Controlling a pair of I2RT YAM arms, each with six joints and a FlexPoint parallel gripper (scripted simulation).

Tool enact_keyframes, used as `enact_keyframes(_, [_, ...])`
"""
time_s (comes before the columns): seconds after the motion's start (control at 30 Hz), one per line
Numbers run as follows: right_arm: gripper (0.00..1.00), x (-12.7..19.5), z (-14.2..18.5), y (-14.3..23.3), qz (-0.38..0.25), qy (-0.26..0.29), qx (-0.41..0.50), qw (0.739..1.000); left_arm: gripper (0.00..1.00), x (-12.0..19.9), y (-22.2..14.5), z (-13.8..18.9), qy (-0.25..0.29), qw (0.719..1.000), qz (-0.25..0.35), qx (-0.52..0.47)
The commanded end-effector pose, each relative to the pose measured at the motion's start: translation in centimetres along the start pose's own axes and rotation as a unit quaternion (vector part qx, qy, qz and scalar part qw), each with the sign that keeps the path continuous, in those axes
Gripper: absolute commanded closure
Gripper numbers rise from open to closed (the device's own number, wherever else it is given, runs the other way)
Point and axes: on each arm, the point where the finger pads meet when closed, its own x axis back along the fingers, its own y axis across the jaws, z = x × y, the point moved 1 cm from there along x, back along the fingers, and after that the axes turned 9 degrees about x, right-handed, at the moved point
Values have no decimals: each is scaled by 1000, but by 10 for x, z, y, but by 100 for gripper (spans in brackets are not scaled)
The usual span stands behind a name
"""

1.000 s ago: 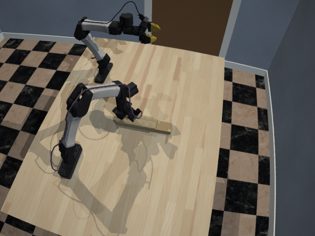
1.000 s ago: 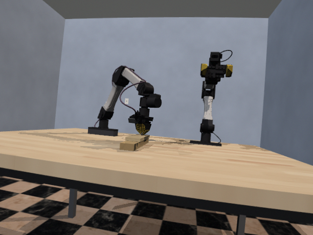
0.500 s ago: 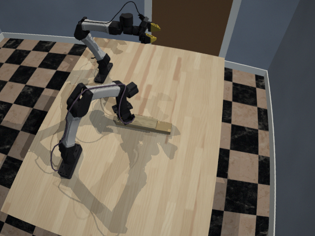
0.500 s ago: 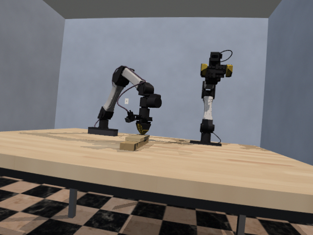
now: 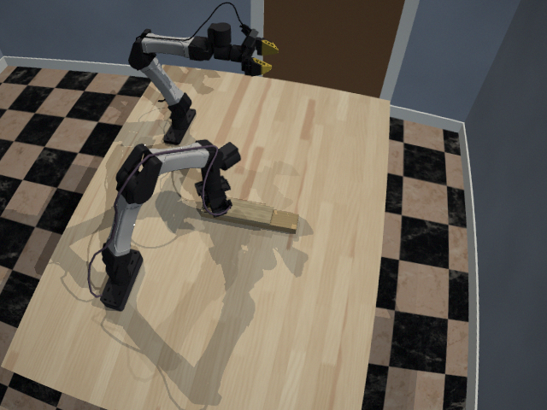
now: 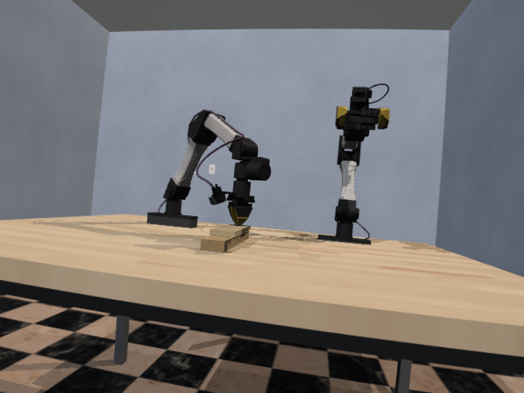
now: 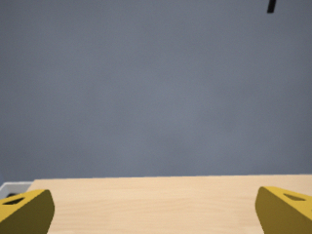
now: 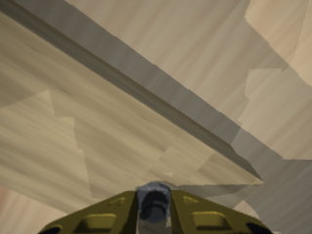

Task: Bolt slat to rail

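At the near left stands the base of the right arm (image 5: 127,225) (image 6: 190,162), which reaches over the slat (image 5: 254,213) (image 6: 223,231) (image 8: 122,136). The slat lies flat along the rail (image 5: 285,220) (image 6: 214,244), the rail's right end showing bare beyond it in the top view. Toward the slat's left end the right gripper (image 5: 220,207) (image 6: 239,223) (image 8: 153,199) points down, its fingers closed to a narrow grip on the nut (image 8: 154,202). The bolt cannot be told apart from the nut, so how far the thread is engaged cannot be judged. Farther off, the left gripper (image 5: 267,57) (image 6: 363,118) (image 7: 154,197) hangs high and wide, with nothing between its fingers.

The step in hand is probably screwing down the nut. To do it well, the right gripper should turn about the bolt's own axis – upright, without side push – and follow the nut down as it sinks. When the wrist runs out of turn, it should open just enough to clear the nut, unwind and regrip squarely. A tilted grip could cross the thread or shift the slat. The final turns want a firm squeeze – resistance alone might mean a jam, so the nut should sit flush and the slat not wobble.

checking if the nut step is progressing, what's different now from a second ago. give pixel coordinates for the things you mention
The right pincer (image 5: 220,213) (image 6: 240,222) (image 8: 153,199) has twisted about its upright axis, swinging its wrist camera around; I cannot tell how far the nut (image 8: 154,187) turned. No grasp or release shows. The slat (image 5: 251,210) (image 6: 228,231) (image 8: 107,132), rail (image 5: 285,220) (image 6: 214,244) and left arm (image 5: 165,45) (image 6: 348,179) stayed put.
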Motion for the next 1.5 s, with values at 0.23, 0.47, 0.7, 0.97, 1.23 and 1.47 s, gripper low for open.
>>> enact_keyframes(0.23, [86,5,1,4,-7,2,-1,1000,0,2,-2,-7,-10,1000,3,-1])
enact_keyframes(0.47, [75,5,1,3,-8,1,0,1000,0,2,-2,-7,-10,1000,3,-1])
enact_keyframes(0.7, [64,5,1,3,-8,1,0,1000,0,2,-2,-7,-10,1000,3,-1])
enact_keyframes(0.97, [64,3,1,2,-5,0,0,1000,0,2,-2,-7,-10,1000,3,-1])
enact_keyframes(1.23, [64,10,1,2,-11,0,189,982,0,2,-2,-7,-10,1000,3,-1])
enact_keyframes(1.47, [64,17,2,3,-16,-1,378,926,0,2,-2,-7,-10,1000,3,-1])
